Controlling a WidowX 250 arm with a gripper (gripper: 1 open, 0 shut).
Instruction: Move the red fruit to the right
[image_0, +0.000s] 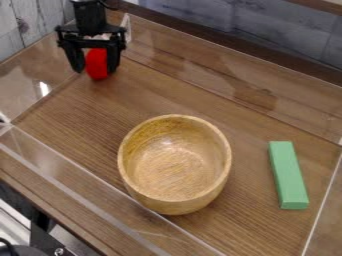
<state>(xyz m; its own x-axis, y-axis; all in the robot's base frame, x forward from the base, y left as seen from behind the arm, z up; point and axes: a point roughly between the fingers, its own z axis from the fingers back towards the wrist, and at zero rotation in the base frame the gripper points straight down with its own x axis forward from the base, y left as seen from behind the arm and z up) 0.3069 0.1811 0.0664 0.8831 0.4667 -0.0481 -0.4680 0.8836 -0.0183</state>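
Observation:
The red fruit (96, 64) rests on the wooden tabletop at the far left. My black gripper (94, 58) points straight down over it, open, with one finger on each side of the fruit. The fingers (71, 55) stand apart from the fruit's sides as far as I can tell, and the top of the fruit is hidden behind the gripper body.
A large wooden bowl (175, 163) sits in the middle foreground. A green block (286, 174) lies at the right. A clear acrylic wall (54, 150) borders the table along the front and sides.

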